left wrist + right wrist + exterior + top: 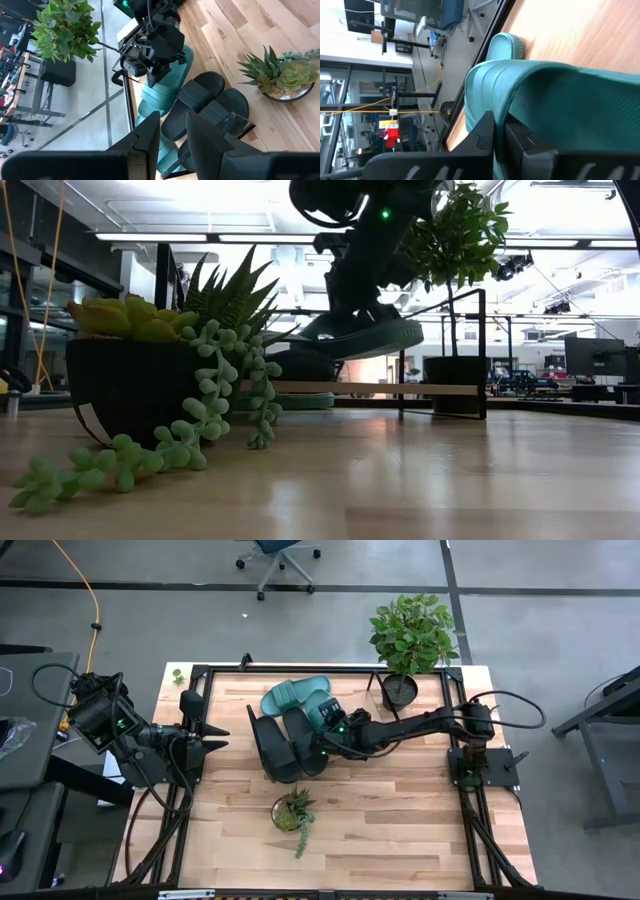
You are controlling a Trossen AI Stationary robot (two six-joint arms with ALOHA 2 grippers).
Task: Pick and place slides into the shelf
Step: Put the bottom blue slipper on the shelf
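Holding a teal slide (318, 712): right gripper (328, 720) above shelf (360, 388).

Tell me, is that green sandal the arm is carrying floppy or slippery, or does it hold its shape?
The teal slide probably holds its shape: in the low view it hangs nearly level from the right gripper, without drooping. It looks light, since a pinch on its strap carries it. The strap's fine ribbing suggests it grips rather than slips, though that is a guess.
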